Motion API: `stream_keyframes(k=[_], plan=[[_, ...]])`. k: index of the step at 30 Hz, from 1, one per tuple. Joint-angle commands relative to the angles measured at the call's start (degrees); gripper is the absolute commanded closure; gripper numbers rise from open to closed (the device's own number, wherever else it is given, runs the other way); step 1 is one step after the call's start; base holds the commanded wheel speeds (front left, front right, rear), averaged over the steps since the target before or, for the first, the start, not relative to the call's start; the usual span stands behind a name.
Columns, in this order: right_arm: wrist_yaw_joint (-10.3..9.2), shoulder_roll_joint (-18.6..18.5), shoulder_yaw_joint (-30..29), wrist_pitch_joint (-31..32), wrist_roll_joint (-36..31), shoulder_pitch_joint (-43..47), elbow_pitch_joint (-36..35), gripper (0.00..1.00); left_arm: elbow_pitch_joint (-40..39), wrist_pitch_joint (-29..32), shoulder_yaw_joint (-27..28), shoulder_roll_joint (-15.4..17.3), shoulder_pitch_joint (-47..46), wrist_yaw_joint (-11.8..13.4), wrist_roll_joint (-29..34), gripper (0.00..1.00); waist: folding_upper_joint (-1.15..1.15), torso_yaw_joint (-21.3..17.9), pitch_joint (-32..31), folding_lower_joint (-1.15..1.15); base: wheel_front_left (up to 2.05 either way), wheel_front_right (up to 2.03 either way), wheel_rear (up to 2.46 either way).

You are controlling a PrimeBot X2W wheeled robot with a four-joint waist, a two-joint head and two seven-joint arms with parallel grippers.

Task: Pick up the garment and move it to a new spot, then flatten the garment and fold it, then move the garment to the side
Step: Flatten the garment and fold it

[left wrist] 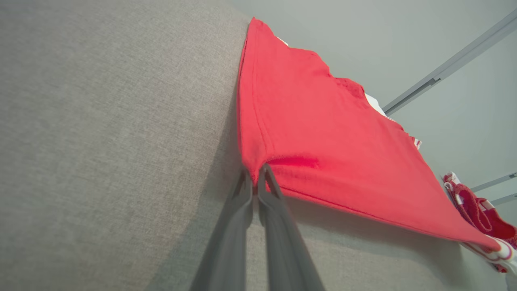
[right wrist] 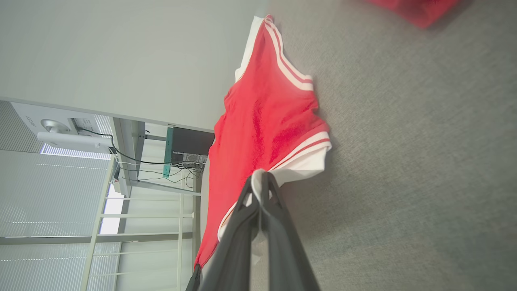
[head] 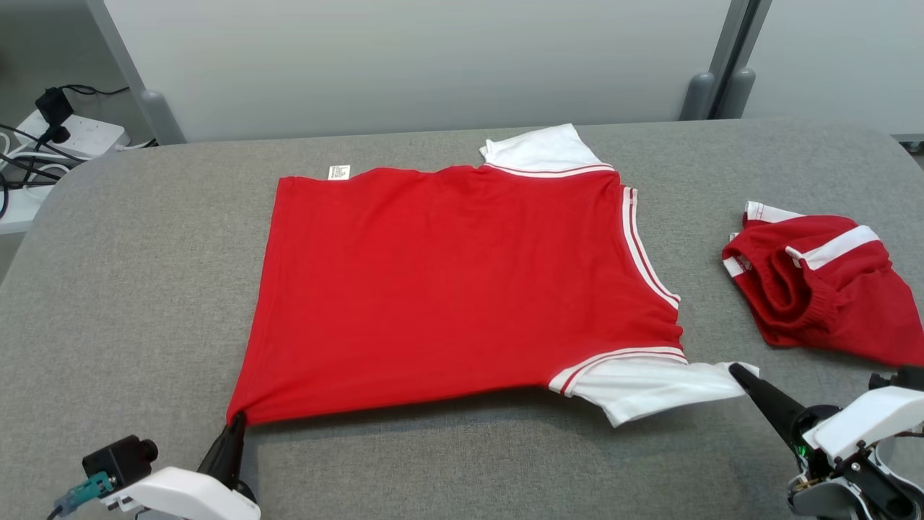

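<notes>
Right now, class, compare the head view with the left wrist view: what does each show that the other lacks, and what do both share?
Head view: a white power strip with black cables. Left wrist view: the hem's stitching, close up. Both: the grey fabric table, the red T-shirt with white sleeves spread out, the left gripper shut on its near hem corner, and the crumpled red shorts beside it.

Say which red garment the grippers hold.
The flat red T-shirt with white sleeves: left gripper on its hem corner, right gripper on a sleeve. The crumpled red shorts lie apart.
</notes>
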Motion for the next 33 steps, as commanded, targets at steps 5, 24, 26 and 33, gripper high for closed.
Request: stream_keyframes(k=[5, 24, 26, 33], plan=[[0.26, -1.8, 2.5, -0.6, -4.0, 0.9, -2.6, 0.00, 0.6, -0.8, 3.0, 1.7, 0.0, -0.4, 4.5, 0.00, 0.00, -0.1, 0.3, 0.00, 0.00, 0.00, 0.00], [0.26, -5.2, 8.0, -22.1, -22.1, -1.3, -4.9, 0.00, -3.0, -0.8, 22.1, -3.4, 0.6, 0.2, 28.4, 0.00, 0.00, 0.7, 0.1, 0.00, 0.00, 0.00, 0.00], [0.26, -6.2, 9.6, -26.2, -25.0, -1.8, -4.9, 0.00, -4.8, -0.8, 24.1, -4.7, 1.3, 0.6, 31.2, 0.00, 0.00, 0.8, 0.0, 0.00, 0.00, 0.00, 0.00], [0.26, -8.5, 15.7, -40.1, -34.3, -3.4, -3.1, 0.00, -10.9, -0.8, 29.5, -8.2, 3.8, 0.6, 40.4, 0.00, 0.00, 0.9, -1.1, 0.00, 0.00, 0.00, 0.00]])
